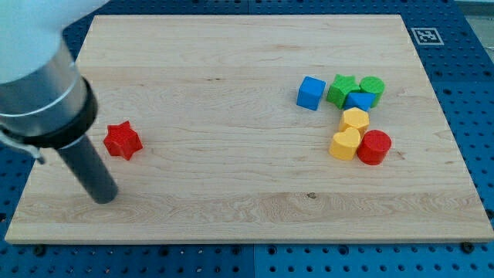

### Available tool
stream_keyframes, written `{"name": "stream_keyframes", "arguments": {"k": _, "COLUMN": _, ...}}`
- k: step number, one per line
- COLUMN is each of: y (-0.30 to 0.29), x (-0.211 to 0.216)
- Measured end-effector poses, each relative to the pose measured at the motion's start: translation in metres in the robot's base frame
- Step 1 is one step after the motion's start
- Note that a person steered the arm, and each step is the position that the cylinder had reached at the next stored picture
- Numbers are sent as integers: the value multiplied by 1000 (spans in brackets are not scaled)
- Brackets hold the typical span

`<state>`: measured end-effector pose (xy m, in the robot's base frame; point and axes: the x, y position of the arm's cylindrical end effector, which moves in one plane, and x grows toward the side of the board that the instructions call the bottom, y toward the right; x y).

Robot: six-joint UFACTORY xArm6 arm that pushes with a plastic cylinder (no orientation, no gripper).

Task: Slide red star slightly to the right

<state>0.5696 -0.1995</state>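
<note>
The red star lies on the wooden board at the view's left. My tip rests on the board below and slightly left of the red star, a short gap away, not touching it. The dark rod rises from the tip up to the view's left, under the large grey and white arm body.
A cluster sits at the view's right: blue cube, green star, green cylinder, a small blue block, two yellow blocks, and a red cylinder. A tag marker lies off the board's top right corner.
</note>
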Motion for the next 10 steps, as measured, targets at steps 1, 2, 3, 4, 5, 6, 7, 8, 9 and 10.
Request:
{"name": "stream_keyframes", "arguments": {"k": 1, "y": -30, "x": -18}}
{"name": "stream_keyframes", "arguments": {"k": 2, "y": -42, "x": -67}}
{"name": "stream_keyframes", "arguments": {"k": 3, "y": -40, "x": -74}}
{"name": "stream_keyframes", "arguments": {"k": 4, "y": -5, "x": -74}}
{"name": "stream_keyframes", "arguments": {"k": 5, "y": 32, "x": -74}}
{"name": "stream_keyframes", "arguments": {"k": 6, "y": 43, "x": -80}}
{"name": "stream_keyframes", "arguments": {"k": 7, "y": 43, "x": -97}}
{"name": "stream_keyframes", "arguments": {"k": 8, "y": 54, "x": -76}}
{"name": "stream_keyframes", "arguments": {"k": 9, "y": 70, "x": -68}}
{"name": "stream_keyframes", "arguments": {"k": 10, "y": 71, "x": -82}}
